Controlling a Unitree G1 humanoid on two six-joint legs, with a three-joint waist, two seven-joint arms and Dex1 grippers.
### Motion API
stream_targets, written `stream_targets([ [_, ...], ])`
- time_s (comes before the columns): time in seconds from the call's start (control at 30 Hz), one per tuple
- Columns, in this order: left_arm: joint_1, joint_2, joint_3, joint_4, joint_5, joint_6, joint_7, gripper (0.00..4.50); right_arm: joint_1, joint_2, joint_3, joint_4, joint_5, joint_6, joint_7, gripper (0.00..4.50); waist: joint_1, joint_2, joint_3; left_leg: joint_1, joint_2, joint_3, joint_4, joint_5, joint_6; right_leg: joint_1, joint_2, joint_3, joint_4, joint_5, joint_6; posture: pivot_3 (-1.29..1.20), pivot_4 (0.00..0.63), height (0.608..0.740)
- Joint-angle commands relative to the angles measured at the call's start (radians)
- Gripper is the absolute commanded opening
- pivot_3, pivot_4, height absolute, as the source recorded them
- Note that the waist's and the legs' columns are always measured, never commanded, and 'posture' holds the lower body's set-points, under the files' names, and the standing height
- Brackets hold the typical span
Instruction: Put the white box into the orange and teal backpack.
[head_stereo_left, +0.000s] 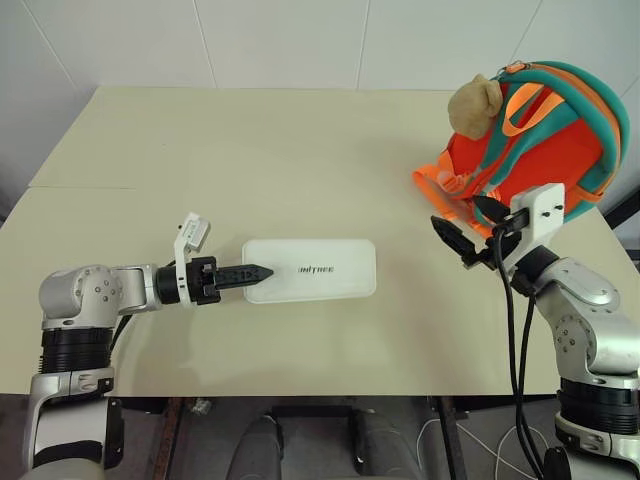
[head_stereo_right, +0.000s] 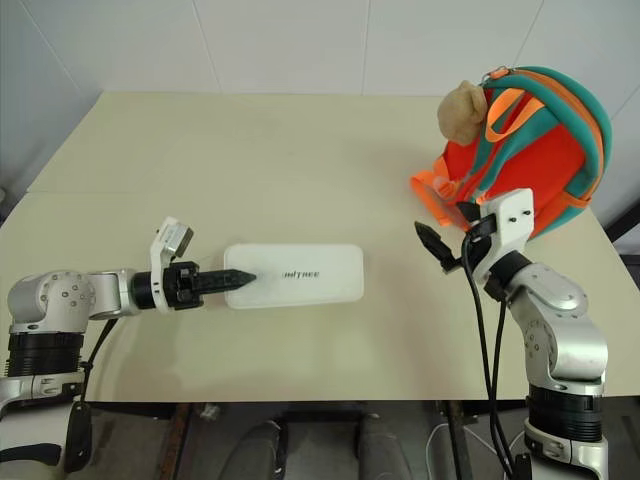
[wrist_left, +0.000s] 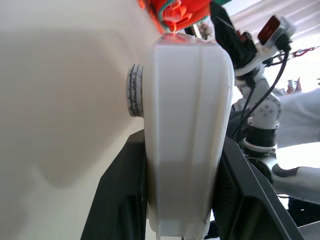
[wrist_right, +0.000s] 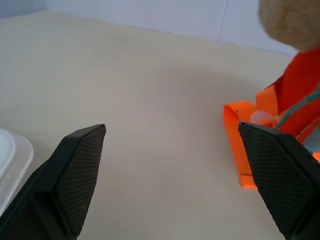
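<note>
Two pincers are mine, and the left one (head_stereo_left: 258, 272) is pinching the flat white rectangular case with rounded corners and dark lettering on its lid (head_stereo_left: 320, 268). My black fingers (wrist_left: 122, 200) clamp its short end from above and below; my left wrist view looks along the case's thin edge, one finger on each broad face, with a small grey ribbed disc (wrist_left: 134, 90) standing out from one side of it. Seen from my head, the white box lies lengthwise across the pale beige tabletop (head_stereo_left: 250, 150), a little to the 9 o'clock side of the table's middle, and my left arm reaches it from 9 o'clock. Whether it rests on the surface or sits just clear of it, I cannot tell.

My right pincer (head_stereo_left: 463, 238) is spread wide and holds nothing. It hangs just beside the small rounded orange fabric backpack with teal trim and straps (head_stereo_left: 545, 130), at the bag's 7 o'clock, pointing toward 10 o'clock across the table. Through my right wrist view an orange webbing strap (wrist_right: 239, 145) lies on the table between my parted fingers (wrist_right: 80, 175). The backpack stands at the table's 2 o'clock corner, well apart from the white box, with a tan plush toy (head_stereo_left: 476, 105) at its upper 10 o'clock edge.
</note>
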Motion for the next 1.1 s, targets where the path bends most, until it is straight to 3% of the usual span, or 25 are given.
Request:
stream_targets([
  [0.03,-0.024,-0.044,0.088,-0.057,-0.076,0.025,0.056,1.26,-0.090,0.027,-0.086,0.052,0.033,-0.017,-0.114,4.50,-0.002,0.000,0.000,0.000,0.000,0.000,0.000,0.000,0.000,0.000,0.000,0.000,0.000,0.001,0.001,0.00,0.150,0.740],
  [0.3,-0.021,-0.112,0.177,-0.106,-0.145,0.056,0.164,1.26,-0.279,0.029,-0.067,0.378,-0.063,-0.177,-0.211,4.50,-0.005,0.000,0.000,0.000,0.000,0.001,-0.002,0.000,0.000,-0.001,0.000,0.000,0.000,0.003,0.006,0.00,0.150,0.740],
  [0.63,0.003,-0.154,0.241,-0.145,-0.197,0.048,0.282,1.26,-0.558,0.058,-0.020,0.850,-0.101,-0.428,-0.166,4.50,-0.027,0.001,0.000,0.000,0.000,0.001,-0.010,0.000,-0.001,-0.002,0.001,0.000,-0.004,0.005,0.010,0.00,0.150,0.740],
  [0.77,0.014,-0.160,0.268,-0.153,-0.208,0.028,0.321,1.26,-0.624,0.060,-0.007,0.957,-0.112,-0.484,-0.162,3.58,-0.028,0.001,0.000,0.000,0.000,0.001,-0.013,0.000,-0.001,-0.003,0.001,0.000,-0.004,0.005,0.010,0.00,0.150,0.740],
  [0.87,0.013,-0.161,0.293,-0.146,-0.212,0.007,0.350,1.26,-0.643,0.055,-0.001,0.981,-0.111,-0.502,-0.157,2.45,-0.028,0.001,0.000,0.000,0.000,0.001,-0.013,0.000,-0.001,-0.004,0.001,0.000,-0.004,0.005,0.010,0.00,0.150,0.740],
  [1.1,-0.034,-0.113,0.334,-0.049,-0.179,-0.092,0.390,1.26,-0.599,0.068,0.053,0.751,-0.049,-0.397,-0.018,0.06,-0.031,0.001,0.001,0.000,0.000,0.001,-0.013,0.000,-0.002,-0.005,0.001,0.000,-0.003,0.005,0.010,0.00,0.150,0.740],
])
